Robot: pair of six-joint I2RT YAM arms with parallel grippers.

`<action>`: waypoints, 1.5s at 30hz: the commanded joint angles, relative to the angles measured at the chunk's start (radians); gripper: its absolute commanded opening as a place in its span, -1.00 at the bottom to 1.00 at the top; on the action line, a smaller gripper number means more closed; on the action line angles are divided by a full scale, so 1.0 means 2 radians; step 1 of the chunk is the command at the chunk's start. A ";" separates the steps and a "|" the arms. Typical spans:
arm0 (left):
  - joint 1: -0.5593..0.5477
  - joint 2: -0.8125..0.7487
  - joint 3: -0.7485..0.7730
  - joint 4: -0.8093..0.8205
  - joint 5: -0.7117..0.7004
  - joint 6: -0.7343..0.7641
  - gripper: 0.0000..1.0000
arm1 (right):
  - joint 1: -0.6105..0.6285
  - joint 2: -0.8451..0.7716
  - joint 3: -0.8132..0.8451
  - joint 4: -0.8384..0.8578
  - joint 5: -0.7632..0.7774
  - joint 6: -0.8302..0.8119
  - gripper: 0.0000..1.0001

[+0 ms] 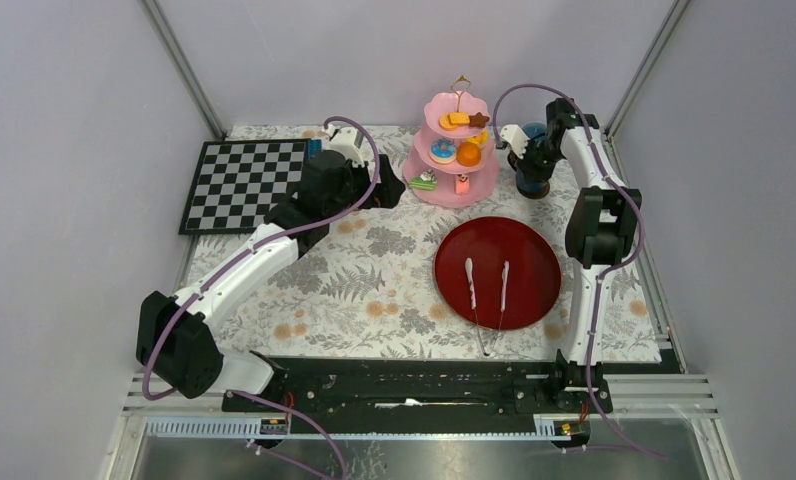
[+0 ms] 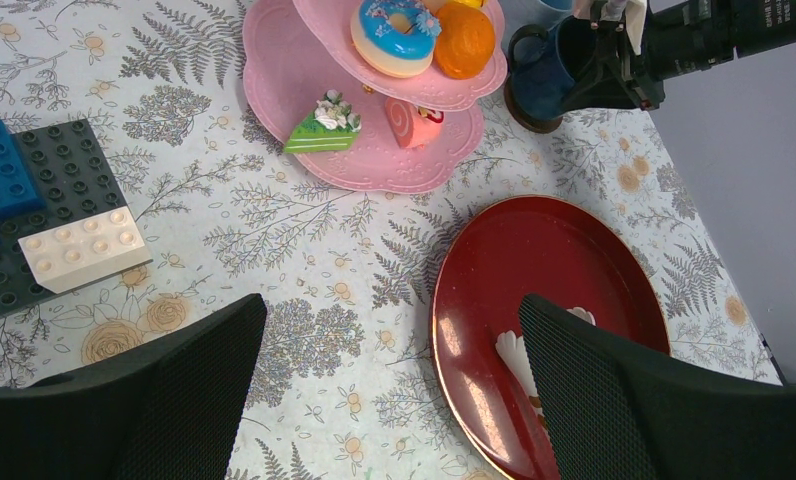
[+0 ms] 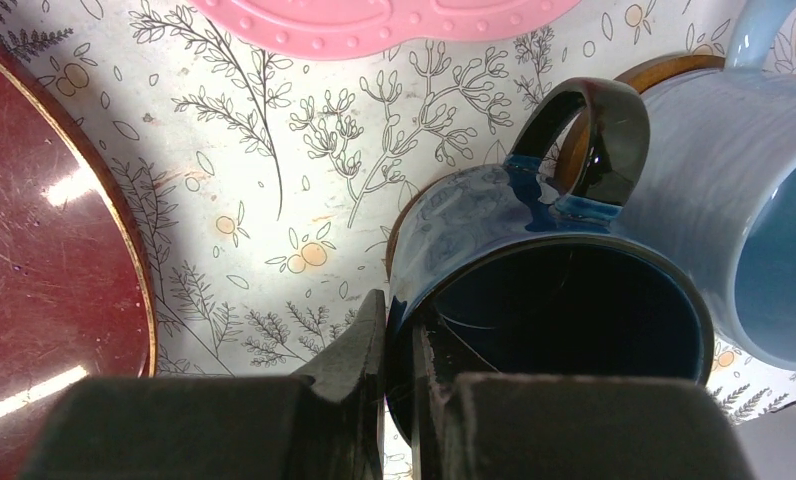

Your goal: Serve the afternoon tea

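Surrounding fern-print cloth [image 1: 374, 270], lilac-grey walls [image 1: 74, 150], right hand [image 3: 399, 330] apparently gripping dark cup [image 3: 454, 220].

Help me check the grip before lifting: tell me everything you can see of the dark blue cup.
The dark blue cup looks like glossy glazed ceramic, with a near-black loop handle and a dark inside that seems empty. It stands upright on a brown saucer, right of the pink stand, handle turned toward it. The right tool pinches its rim, one finger inside, one outside. A light blue cup sits close beside it, seemingly touching.
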 commanded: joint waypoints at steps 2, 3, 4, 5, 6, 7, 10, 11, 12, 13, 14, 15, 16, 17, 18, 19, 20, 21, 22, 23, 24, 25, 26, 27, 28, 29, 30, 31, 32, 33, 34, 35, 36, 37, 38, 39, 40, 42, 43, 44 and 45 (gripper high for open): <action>0.003 -0.001 0.015 0.021 0.005 0.000 0.98 | 0.002 -0.021 0.015 0.009 0.006 0.002 -0.99; 0.003 -0.001 0.015 0.021 0.005 0.000 0.98 | 0.002 -0.020 0.012 0.009 0.008 0.001 -0.98; 0.003 -0.001 0.015 0.021 0.005 -0.001 0.98 | 0.002 -0.019 0.005 0.013 0.011 0.003 -0.96; 0.003 -0.001 0.015 0.021 0.006 -0.001 0.98 | 0.001 -0.019 0.000 0.019 0.013 0.004 -0.95; 0.002 0.000 0.015 0.021 0.007 -0.001 0.98 | 0.000 -0.018 -0.001 0.019 0.014 0.005 -0.94; 0.002 0.000 0.015 0.021 0.008 -0.002 0.98 | -0.001 -0.016 0.000 0.020 0.015 0.007 -0.94; 0.002 0.001 0.015 0.021 0.009 -0.002 0.98 | -0.003 -0.012 -0.001 0.020 0.011 0.007 -0.94; 0.002 0.001 0.016 0.021 0.009 -0.002 0.98 | -0.003 -0.011 -0.002 0.021 0.012 0.007 -0.93; 0.002 0.002 0.016 0.021 0.009 -0.002 0.98 | -0.003 -0.009 -0.002 0.020 0.014 0.008 -0.93; 0.002 0.002 0.016 0.021 0.009 -0.002 0.98 | -0.003 -0.007 -0.003 0.020 0.017 0.008 -0.93; 0.002 0.002 0.015 0.021 0.009 -0.002 0.98 | -0.003 -0.006 -0.004 0.020 0.018 0.007 -0.93; 0.002 0.002 0.016 0.021 0.009 -0.002 0.98 | -0.004 -0.006 -0.005 0.021 0.017 0.007 -0.92; 0.002 0.002 0.016 0.021 0.010 -0.002 0.98 | -0.004 -0.004 -0.007 0.023 0.016 0.007 -0.90; 0.002 0.002 0.016 0.021 0.009 -0.002 0.98 | -0.004 -0.003 -0.008 0.023 0.014 0.007 -0.88; 0.002 0.003 0.016 0.021 0.009 -0.002 0.98 | -0.004 -0.001 -0.008 0.023 0.013 0.007 -0.85; 0.002 0.003 0.016 0.021 0.009 -0.002 0.98 | -0.004 0.001 -0.009 0.023 0.013 0.008 -0.84; 0.002 0.003 0.016 0.021 0.009 -0.002 0.98 | -0.004 0.003 -0.009 0.023 0.014 0.008 -0.83; 0.002 0.003 0.015 0.021 0.008 -0.002 0.98 | -0.004 0.004 -0.009 0.023 0.016 0.008 -0.82; 0.002 0.003 0.015 0.021 0.008 -0.002 0.98 | -0.004 0.005 -0.010 0.024 0.015 0.008 -0.81; 0.002 0.003 0.016 0.021 0.007 -0.002 0.98 | -0.004 0.005 -0.010 0.024 0.013 0.008 -0.80; 0.002 0.003 0.016 0.021 0.007 -0.002 0.98 | -0.004 0.005 -0.011 0.023 0.012 0.008 -0.78; 0.002 0.004 0.016 0.021 0.009 -0.002 0.98 | -0.004 0.005 -0.011 0.024 0.011 0.008 -0.74; 0.002 0.004 0.015 0.022 0.009 -0.002 0.98 | -0.004 0.004 -0.010 0.024 0.011 0.009 -0.66; 0.002 0.004 0.015 0.022 0.010 -0.002 0.98 | -0.004 0.003 -0.011 0.024 0.011 0.009 -0.56; 0.002 0.004 0.015 0.022 0.010 -0.003 0.98 | -0.004 0.001 -0.012 0.024 0.012 0.009 -0.51; 0.002 0.004 0.015 0.022 0.010 -0.003 0.98 | -0.004 -0.002 -0.016 0.027 0.013 0.010 -0.49; 0.002 0.003 0.015 0.022 0.010 -0.003 0.98 | -0.004 -0.006 -0.018 0.030 0.013 0.012 -0.46; 0.002 0.003 0.015 0.023 0.010 -0.003 0.98 | -0.004 -0.007 -0.019 0.031 0.012 0.013 -0.44; 0.002 0.003 0.014 0.023 0.010 -0.003 0.98 | -0.004 -0.009 -0.020 0.031 0.011 0.014 -0.42; 0.002 0.003 0.014 0.022 0.010 -0.003 0.98 | -0.004 -0.011 -0.020 0.031 0.009 0.016 -0.39; 0.002 0.002 0.014 0.023 0.011 -0.003 0.98 | -0.004 -0.014 -0.020 0.030 0.007 0.018 -0.37; 0.002 0.002 0.014 0.024 0.010 -0.003 0.98 | -0.004 -0.017 -0.021 0.031 0.004 0.021 -0.35; 0.002 0.002 0.013 0.024 0.010 -0.003 0.98 | -0.004 -0.020 -0.020 0.031 0.003 0.024 -0.34; 0.002 0.001 0.013 0.025 0.010 -0.003 0.98 | -0.004 -0.024 -0.021 0.031 0.001 0.028 -0.33; 0.002 0.001 0.012 0.026 0.011 -0.003 0.98 | -0.004 -0.029 -0.022 0.032 0.001 0.030 -0.27; 0.002 0.001 0.011 0.027 0.012 -0.004 0.98 | -0.004 -0.034 -0.023 0.032 0.003 0.033 -0.22; 0.002 0.001 0.010 0.028 0.013 -0.004 0.98 | -0.003 -0.040 -0.025 0.034 0.005 0.035 0.07; 0.002 -0.001 0.010 0.029 0.014 -0.006 0.98 | -0.004 -0.056 -0.037 0.042 0.006 0.039 0.98; 0.002 -0.002 0.009 0.030 0.014 -0.006 0.98 | -0.004 -0.064 -0.041 0.045 0.005 0.041 0.99; 0.002 -0.004 0.008 0.031 0.014 -0.007 0.98 | -0.004 -0.072 -0.044 0.046 0.004 0.045 0.99; 0.002 -0.005 0.008 0.031 0.015 -0.007 0.98 | -0.003 -0.081 -0.046 0.048 0.004 0.049 0.99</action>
